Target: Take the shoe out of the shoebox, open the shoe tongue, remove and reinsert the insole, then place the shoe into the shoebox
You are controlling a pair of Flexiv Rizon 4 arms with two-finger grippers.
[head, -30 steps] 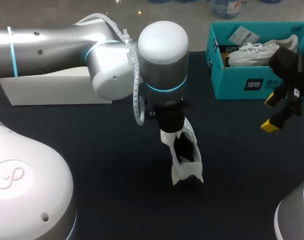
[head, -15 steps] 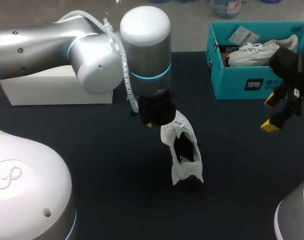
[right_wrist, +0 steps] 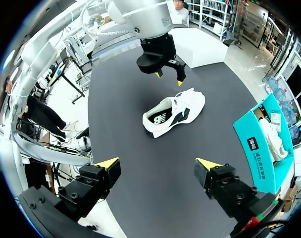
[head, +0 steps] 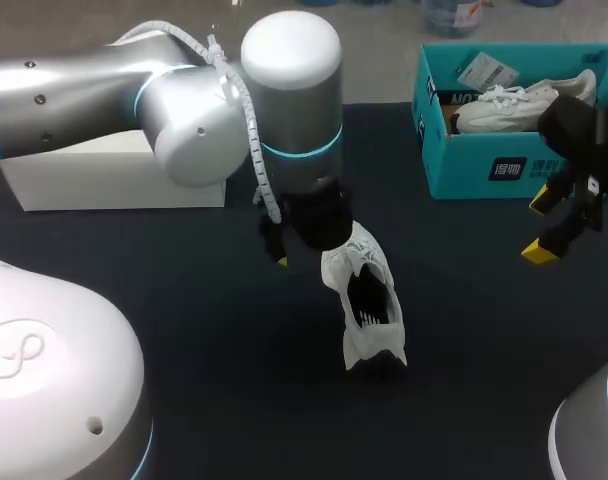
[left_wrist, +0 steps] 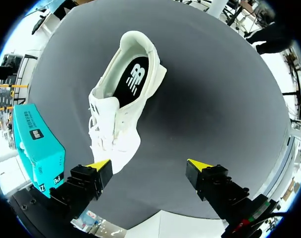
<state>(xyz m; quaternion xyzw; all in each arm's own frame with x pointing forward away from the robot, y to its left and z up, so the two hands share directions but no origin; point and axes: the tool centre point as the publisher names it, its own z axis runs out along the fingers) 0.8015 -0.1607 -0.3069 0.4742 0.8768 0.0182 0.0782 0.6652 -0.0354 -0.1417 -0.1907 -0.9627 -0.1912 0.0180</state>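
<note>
**White lace-up shoe out on the dark table**

The left gripper hung spread wide by the shoe's toe, near the table's middle, touching nothing. The right gripper, also spread, hovered near the table's right edge, before the teal cardboard shoebox at the far right corner.

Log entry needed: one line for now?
left gripper: open, by toe of white sneaker | sneaker: on black table | right gripper: open near teal shoebox
</note>
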